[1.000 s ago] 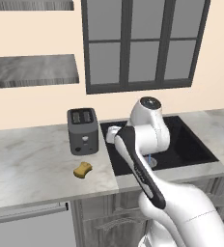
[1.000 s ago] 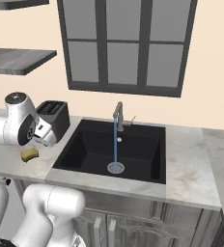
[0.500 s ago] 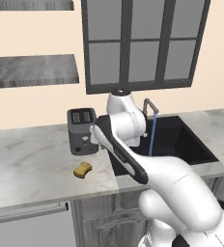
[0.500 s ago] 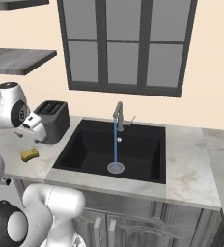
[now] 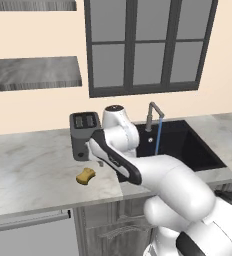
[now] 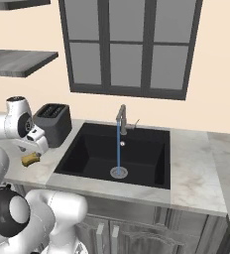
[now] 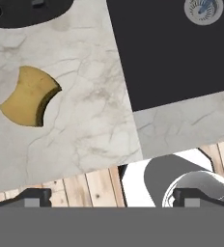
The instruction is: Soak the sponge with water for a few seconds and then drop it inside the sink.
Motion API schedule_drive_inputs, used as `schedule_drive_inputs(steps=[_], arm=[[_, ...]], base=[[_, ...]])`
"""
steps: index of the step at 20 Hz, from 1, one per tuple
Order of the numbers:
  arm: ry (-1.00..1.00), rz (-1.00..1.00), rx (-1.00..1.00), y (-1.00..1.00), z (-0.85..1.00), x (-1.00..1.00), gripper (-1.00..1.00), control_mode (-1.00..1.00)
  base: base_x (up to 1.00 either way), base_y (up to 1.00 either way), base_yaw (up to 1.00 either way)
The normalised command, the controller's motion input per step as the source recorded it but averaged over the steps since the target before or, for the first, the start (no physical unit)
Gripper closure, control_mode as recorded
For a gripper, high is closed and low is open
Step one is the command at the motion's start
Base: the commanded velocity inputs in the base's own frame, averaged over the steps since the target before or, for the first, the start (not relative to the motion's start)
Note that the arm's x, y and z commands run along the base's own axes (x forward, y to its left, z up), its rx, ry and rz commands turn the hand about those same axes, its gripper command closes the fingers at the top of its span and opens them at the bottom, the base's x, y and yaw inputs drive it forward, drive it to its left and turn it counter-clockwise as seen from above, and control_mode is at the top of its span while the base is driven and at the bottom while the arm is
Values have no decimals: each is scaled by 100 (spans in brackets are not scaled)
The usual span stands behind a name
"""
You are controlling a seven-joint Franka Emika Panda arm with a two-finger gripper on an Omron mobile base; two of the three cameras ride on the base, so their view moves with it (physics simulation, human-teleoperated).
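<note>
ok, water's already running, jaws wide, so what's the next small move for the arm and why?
Probably shift the open gripper sideways over the small yellow-orange peanut-shaped sponge and lower onto it. In the hand view the sponge lies untouched on the marble counter, off to one side of the fingertips, beside the black basin sink.

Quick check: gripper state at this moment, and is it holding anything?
Gripper: jaws open and empty; the sponge lies apart from it on the counter.

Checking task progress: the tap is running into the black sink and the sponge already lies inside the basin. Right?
Not quite. The water does run into the sink, but the sponge lies on the counter in front of the toaster, as the left base view shows.
</note>
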Motion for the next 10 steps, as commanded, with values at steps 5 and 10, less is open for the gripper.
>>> schedule_drive_inputs(steps=[5, 10], arm=[[0, 0, 0, 12, -32, 12, -100, -100], [0, 0, 0, 17, -12, 20, -100, -100]], base=[[0, 0, 0], [0, 0, 0]])
